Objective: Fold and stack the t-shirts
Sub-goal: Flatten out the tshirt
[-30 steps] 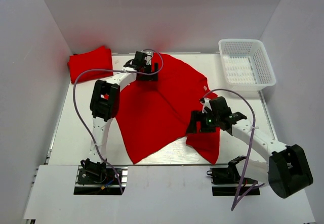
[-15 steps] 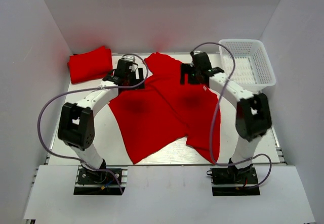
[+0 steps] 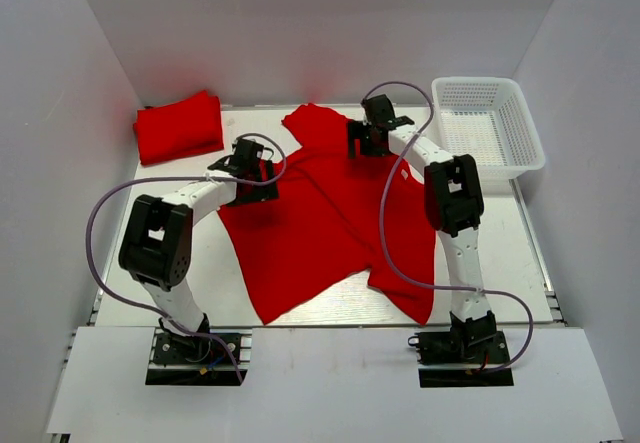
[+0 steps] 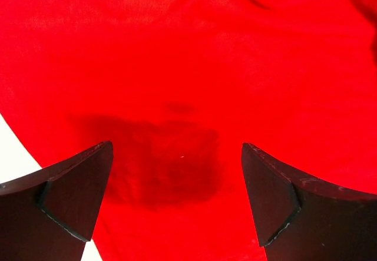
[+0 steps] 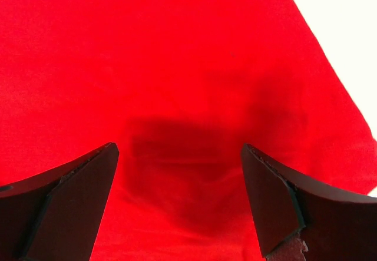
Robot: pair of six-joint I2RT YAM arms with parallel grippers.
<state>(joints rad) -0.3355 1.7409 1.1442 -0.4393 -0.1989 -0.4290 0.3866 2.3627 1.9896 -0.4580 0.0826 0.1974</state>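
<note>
From above, you see a spread t-shirt [image 3: 320, 223] on the table [image 3: 150, 273] and a folded t-shirt [image 3: 178, 128] at the far left. Your left gripper [image 3: 255, 175] and right gripper [image 3: 362, 143] hang over the spread one.

On the left wrist, the fingers [image 4: 65, 196] stand wide apart above red cloth.

On the right wrist, the fingers [image 5: 65, 196] do too.

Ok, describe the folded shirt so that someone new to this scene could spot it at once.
Take the white table and go to its far left corner, opposite the white basket at far right. There lies the folded t-shirt, a compact red block. The other t-shirt is equally red but lies spread loose across the middle.
</note>
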